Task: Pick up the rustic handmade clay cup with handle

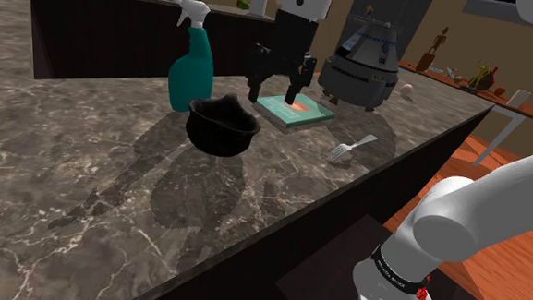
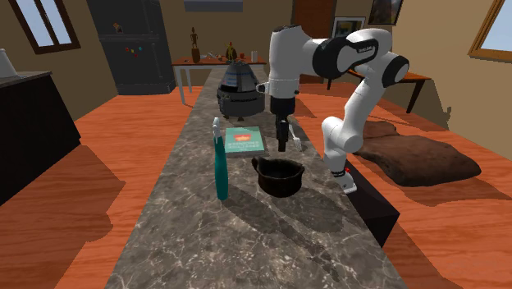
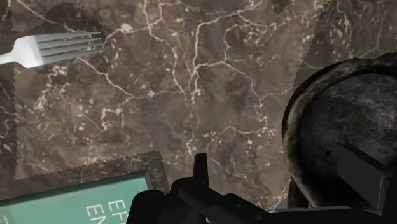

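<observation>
The cup (image 1: 222, 128) is a dark, rough, wide-mouthed pot standing upright on the brown marble counter (image 1: 90, 180). In the second exterior view the cup (image 2: 277, 176) sits just in front of the arm. My black gripper (image 1: 278, 88) hangs open over the counter, above the edge of a teal book and behind the cup. In the second exterior view the gripper (image 2: 287, 141) is a short way above and beyond the cup's rim. In the wrist view the cup (image 3: 343, 127) lies under the right finger, part of its rim showing between the two fingers. Nothing is held between the fingers.
A teal book (image 1: 295, 109) lies flat under the hand. A teal spray bottle (image 1: 192, 69) stands close by the cup. A white fork (image 1: 351, 150) lies near the counter's edge. A dark grey domed appliance (image 1: 363, 66) stands behind the book.
</observation>
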`<state>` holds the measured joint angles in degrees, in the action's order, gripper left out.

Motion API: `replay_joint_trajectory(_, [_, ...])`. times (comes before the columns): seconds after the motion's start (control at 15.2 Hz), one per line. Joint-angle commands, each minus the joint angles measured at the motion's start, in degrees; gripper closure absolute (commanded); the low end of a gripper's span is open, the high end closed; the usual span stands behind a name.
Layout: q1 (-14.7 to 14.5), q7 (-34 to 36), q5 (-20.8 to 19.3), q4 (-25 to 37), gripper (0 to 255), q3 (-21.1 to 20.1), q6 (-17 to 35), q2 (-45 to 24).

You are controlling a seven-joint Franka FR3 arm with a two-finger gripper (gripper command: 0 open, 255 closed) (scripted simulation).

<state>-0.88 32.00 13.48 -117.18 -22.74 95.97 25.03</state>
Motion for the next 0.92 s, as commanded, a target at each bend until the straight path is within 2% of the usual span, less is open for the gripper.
replay_joint_trajectory(0.0, [0.13, 3.91, -0.25, 3.31, 0, -2.60, 1.02, -3.97])
replay_joint_trajectory(0.07, [0.16, 4.97, -0.45, 4.33, 0, -3.26, 1.19, -5.09])
replay_joint_trajectory(0.66, [-0.19, 4.30, 0.14, -1.92, 0, -3.75, 6.91, -4.56])
replay_joint_trajectory(0.73, [-0.19, 4.29, 0.14, -1.93, 255, -3.75, 6.92, -4.55])
replay_joint_trajectory(0.86, [-0.19, 4.26, 0.15, -1.99, 255, -3.73, 6.97, -4.54])
